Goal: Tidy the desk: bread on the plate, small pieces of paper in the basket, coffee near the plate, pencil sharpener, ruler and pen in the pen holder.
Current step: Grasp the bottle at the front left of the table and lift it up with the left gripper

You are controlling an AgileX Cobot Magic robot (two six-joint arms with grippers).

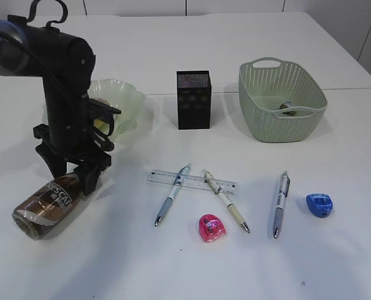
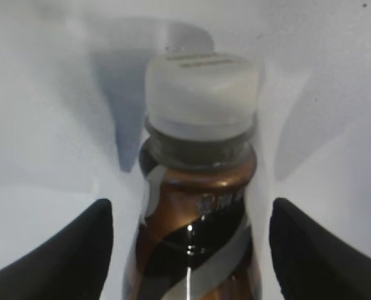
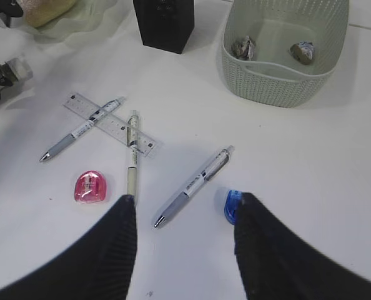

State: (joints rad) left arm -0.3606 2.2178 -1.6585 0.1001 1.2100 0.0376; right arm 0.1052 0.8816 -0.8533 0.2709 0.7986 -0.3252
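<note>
The coffee [image 1: 47,207] lies on its side on the desk [image 1: 335,262] at the front left, white cap [image 2: 201,94] pointing at the plate [image 1: 124,100]. My left gripper [image 1: 73,175] stands open astride its neck [image 2: 198,187], with a gap to each black finger. The bread [image 3: 45,9] sits in the plate. Over the desk front, my right gripper [image 3: 185,250] hangs open with nothing between its fingers. A blue pencil sharpener [image 3: 232,205] lies by its right finger. Two pens [image 1: 172,194] [image 1: 226,200] cross the clear ruler [image 1: 192,181]; a third pen [image 1: 280,203] lies apart. A pink sharpener [image 1: 212,228] is nearby.
The black mesh pen holder [image 1: 193,99] stands at the back centre. To its right the green basket [image 1: 260,119] holds two crumpled bits of paper [image 3: 245,47] [image 3: 301,52]. The left arm's black column [image 1: 64,106] rises in front of the plate.
</note>
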